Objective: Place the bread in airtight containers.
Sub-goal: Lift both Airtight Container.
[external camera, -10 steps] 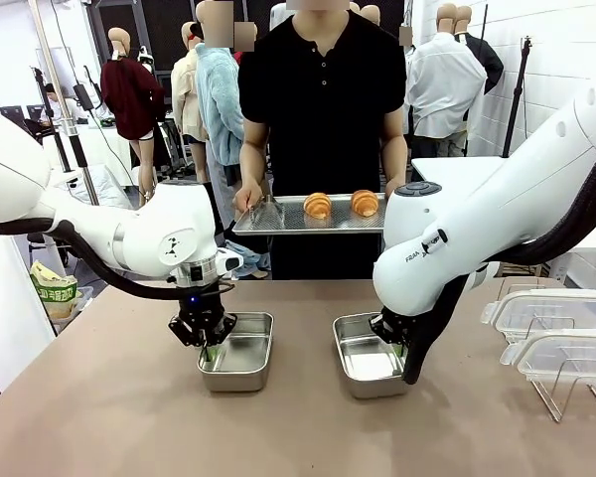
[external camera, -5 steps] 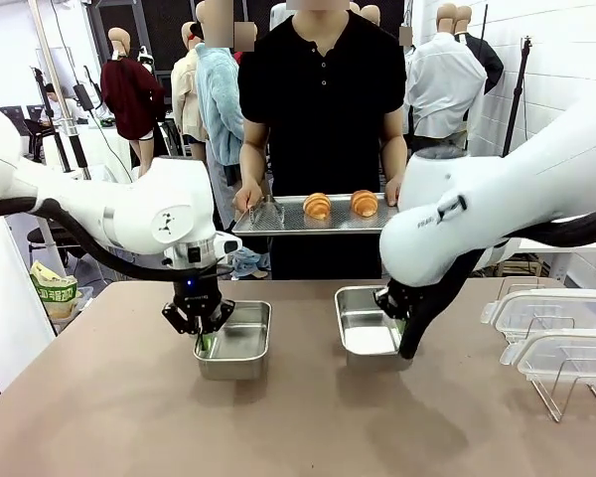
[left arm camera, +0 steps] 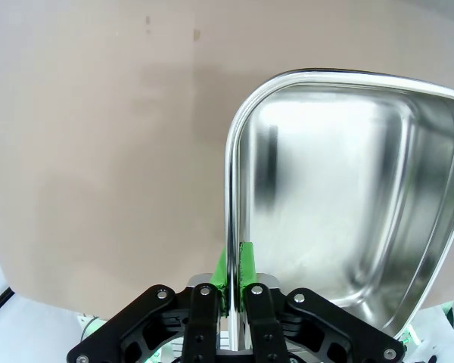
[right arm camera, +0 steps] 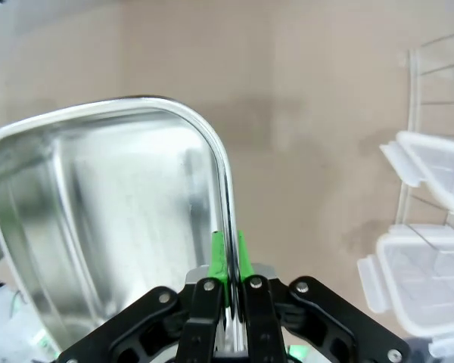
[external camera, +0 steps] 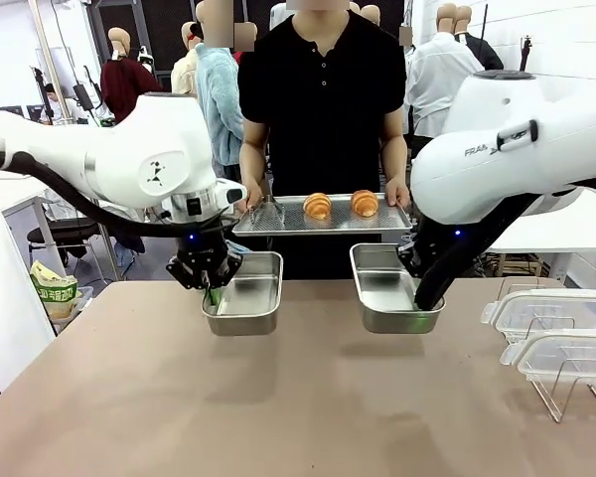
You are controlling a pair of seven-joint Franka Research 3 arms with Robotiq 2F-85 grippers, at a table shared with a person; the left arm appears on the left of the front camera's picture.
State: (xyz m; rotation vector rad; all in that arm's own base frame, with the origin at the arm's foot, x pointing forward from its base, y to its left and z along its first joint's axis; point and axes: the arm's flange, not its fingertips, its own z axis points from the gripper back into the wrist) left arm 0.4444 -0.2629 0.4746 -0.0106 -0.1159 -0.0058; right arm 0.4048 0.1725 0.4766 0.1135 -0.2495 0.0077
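- Both tins have come up off the tabletop [external camera: 298, 417] and gone toward the far side since the earlier frame. The left tin [external camera: 250, 298] and right tin [external camera: 385, 290] now hang in the air, with their shadows on the bare surface below.
- Our left hand [external camera: 211, 294] is clamped fully down, its green pads pinching the left tin's left rim. In the wrist view we see the thin edge pressed between them.
- Our right hand [external camera: 418, 306] grips the right tin's right rim the same way.
- We see the bread [external camera: 317, 205] as two rolls lying side by side on the tray [external camera: 278, 221]. The person's hands [external camera: 248, 199] hold the tray at its ends, just above the tins' far edges.
- An open gap separates the two tins, and the near tabletop lies free.
- At the right edge, the lids [external camera: 561, 310] rest on a wire rack [external camera: 576, 393], well apart from the right tin.
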